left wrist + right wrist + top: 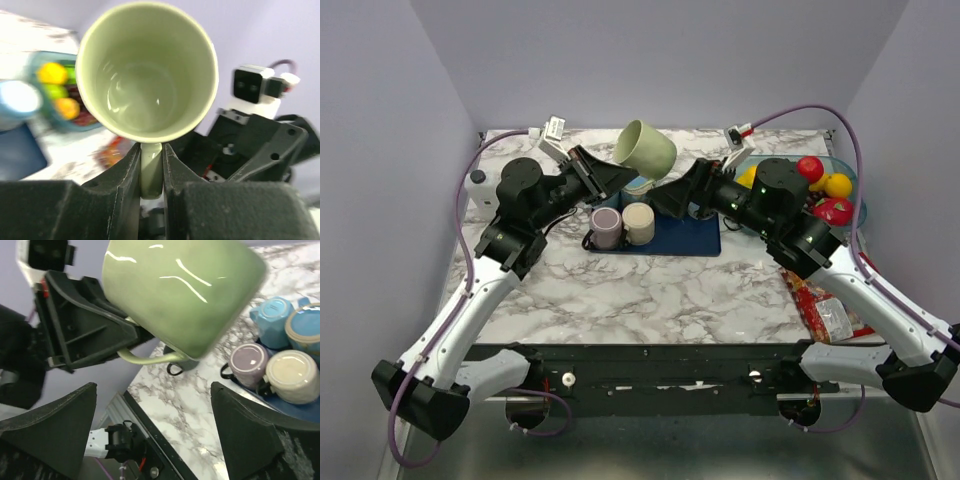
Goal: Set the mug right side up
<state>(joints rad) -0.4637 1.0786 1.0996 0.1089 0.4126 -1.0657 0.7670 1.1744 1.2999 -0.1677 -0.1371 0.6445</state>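
Left tool (151,156) pinches mug (147,70) handle (151,175); right wrist shows only its outside.

The green mug (180,295) is running off the right wrist view's top edge; the fruit bowl (32,65) is showing only as blur in the left wrist view

The overhead camera sits high above and behind the arm bases. From well back it looks down and forward over the whole white-and-grey marble table (650,290) to the far wall. The left wrist camera rides just behind the left gripper (151,170), facing right along its fingers, very near, straight into the mouth of the pale green ceramic mug (147,75). The right wrist camera faces left between the fingers of the right gripper (153,387), close to that mug's outer wall. All three views share the mug. The overhead and right wrist views also share the upturned lilac mug (248,362).
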